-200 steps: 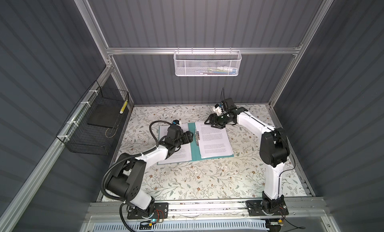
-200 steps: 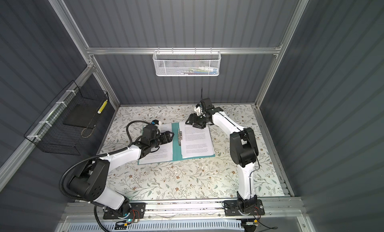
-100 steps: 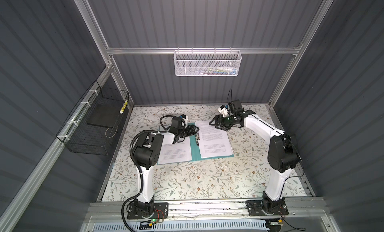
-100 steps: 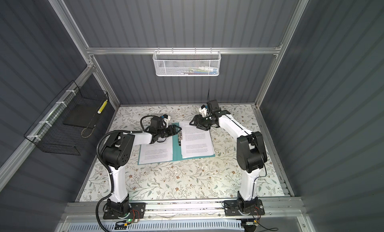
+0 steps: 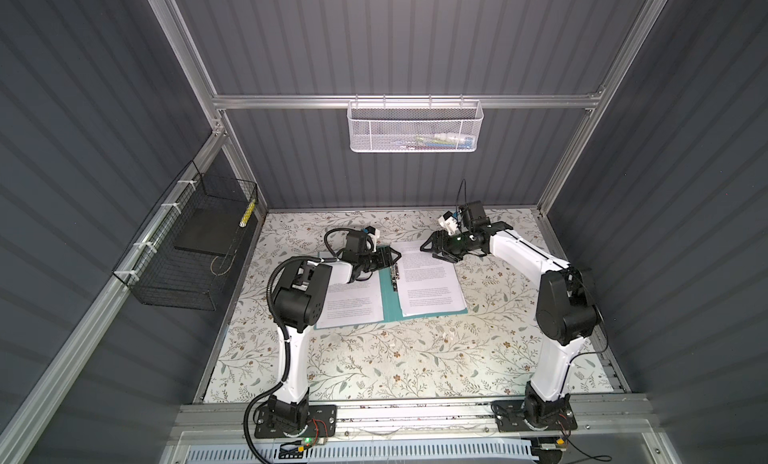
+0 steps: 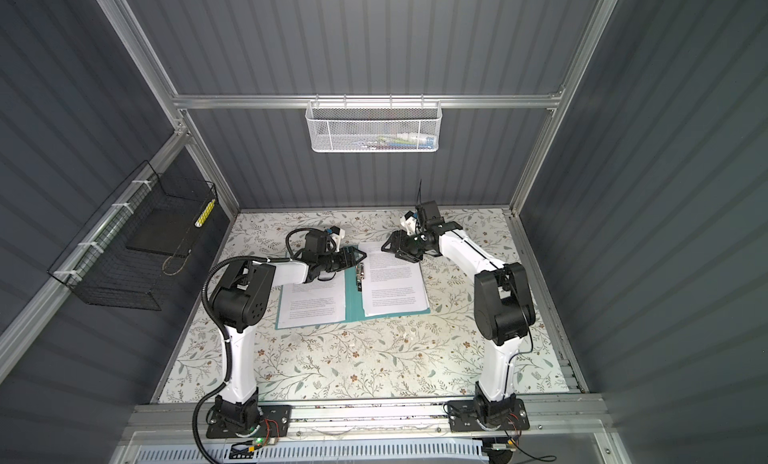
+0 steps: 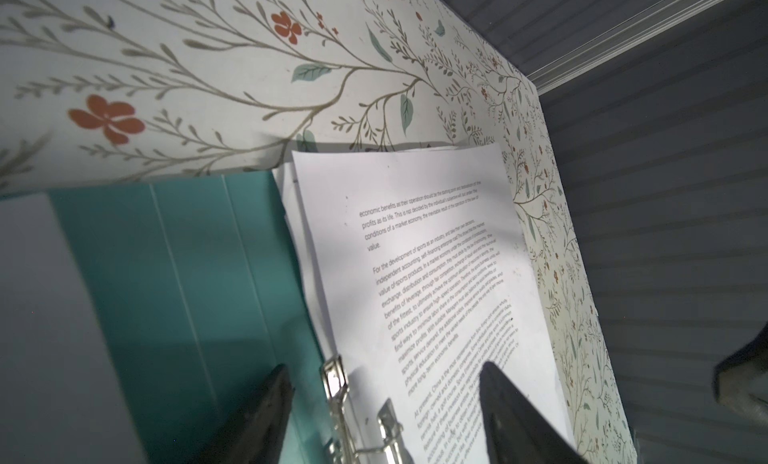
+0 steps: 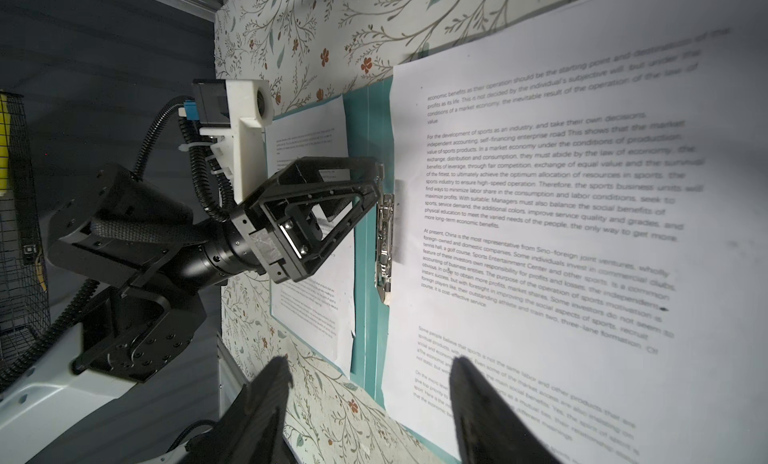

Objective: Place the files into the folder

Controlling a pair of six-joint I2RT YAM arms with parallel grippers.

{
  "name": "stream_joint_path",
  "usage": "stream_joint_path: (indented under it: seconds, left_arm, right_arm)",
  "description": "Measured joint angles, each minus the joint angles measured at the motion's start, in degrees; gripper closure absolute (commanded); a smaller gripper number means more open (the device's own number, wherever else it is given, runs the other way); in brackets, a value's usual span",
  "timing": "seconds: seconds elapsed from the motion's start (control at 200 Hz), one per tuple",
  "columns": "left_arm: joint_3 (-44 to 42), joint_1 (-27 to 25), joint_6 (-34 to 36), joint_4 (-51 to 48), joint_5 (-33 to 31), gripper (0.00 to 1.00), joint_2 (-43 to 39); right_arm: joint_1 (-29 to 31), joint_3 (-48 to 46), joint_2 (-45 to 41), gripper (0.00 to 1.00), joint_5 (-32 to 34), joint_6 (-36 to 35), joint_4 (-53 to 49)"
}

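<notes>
The teal folder [image 5: 388, 300] [image 6: 353, 300] lies open on the floral table. A stack of printed files [image 5: 428, 283] [image 7: 415, 233] [image 8: 540, 192] rests on its right half, and one more sheet [image 5: 353, 306] [image 6: 311, 306] lies on the left half. A metal clip [image 5: 394, 273] [image 7: 336, 383] [image 8: 384, 242] runs along the spine. My left gripper [image 5: 395, 256] [image 6: 362, 255] [image 7: 384, 370] is open just above the clip's far end, holding nothing. My right gripper [image 5: 424, 248] [image 6: 384, 246] [image 8: 368, 362] hangs open and empty over the far edge of the right stack.
A black wire basket [image 5: 187, 250] with a dark slab hangs on the left wall. A white mesh basket [image 5: 415, 125] hangs on the back wall. Grey walls close in the table on three sides, and an aluminium rail [image 5: 415, 412] runs along the front.
My left arm has swung off the left sheet toward the back, bringing its gripper over the far end of the spine. My right gripper has shifted slightly right.
</notes>
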Motion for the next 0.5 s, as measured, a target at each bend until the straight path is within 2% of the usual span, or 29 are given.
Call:
stream_joint_path:
  seconds: [0.5]
  left_arm:
    - [0.63, 0.0, -1.75, 2.58, 4.61, 0.33, 1.11]
  right_arm:
    - [-1.27, -1.92, -0.15, 0.37, -0.87, 1.09, 1.64]
